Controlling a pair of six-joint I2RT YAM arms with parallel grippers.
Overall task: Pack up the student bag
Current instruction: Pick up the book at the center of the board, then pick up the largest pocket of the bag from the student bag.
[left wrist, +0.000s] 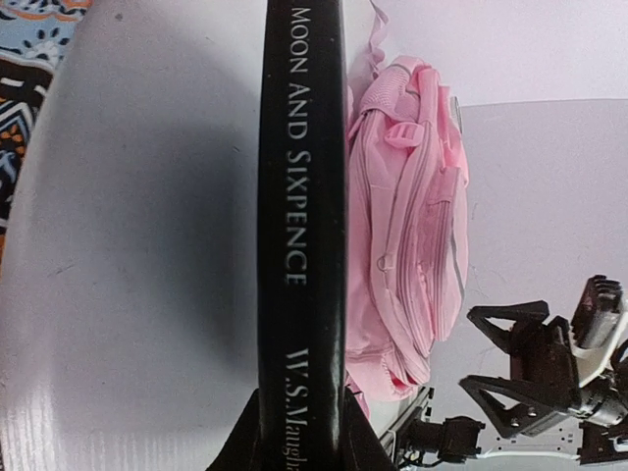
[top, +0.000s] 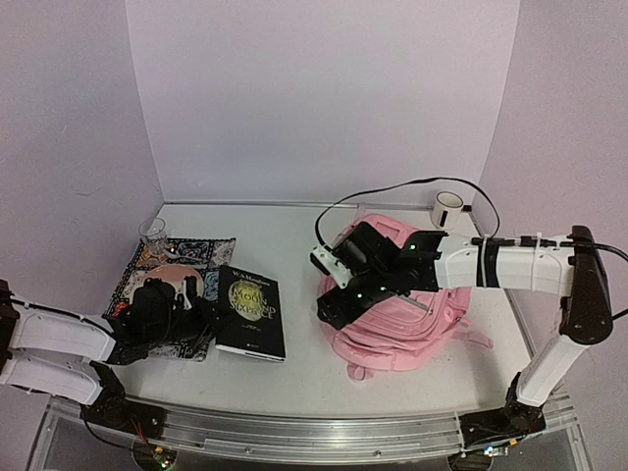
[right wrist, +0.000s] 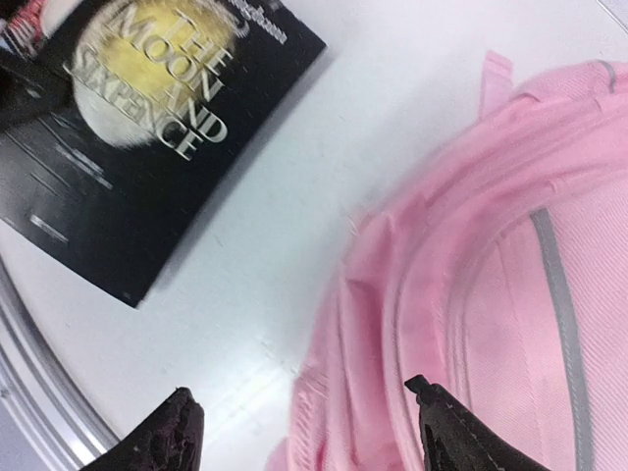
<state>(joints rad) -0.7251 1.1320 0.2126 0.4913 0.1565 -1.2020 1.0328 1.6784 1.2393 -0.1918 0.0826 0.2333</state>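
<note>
The pink student bag [top: 412,312] lies flat on the table at centre right; it also shows in the left wrist view [left wrist: 407,226] and the right wrist view [right wrist: 510,294]. A black book, "The Moon and Sixpence" [top: 250,312], lies left of it. My left gripper [top: 196,319] is shut on the book's spine edge [left wrist: 299,245], a finger on each face [left wrist: 299,432]. My right gripper [top: 334,306] is open and empty, hovering over the bag's left edge [right wrist: 309,432], one finger above the table and one above the fabric. It also shows in the left wrist view [left wrist: 469,351].
A patterned cloth [top: 196,250] lies at the left under my left arm, with a clear glass [top: 152,233] at its far corner. A white mug [top: 448,208] stands at the back right. A black cable [top: 392,191] arcs over the bag. White walls close three sides.
</note>
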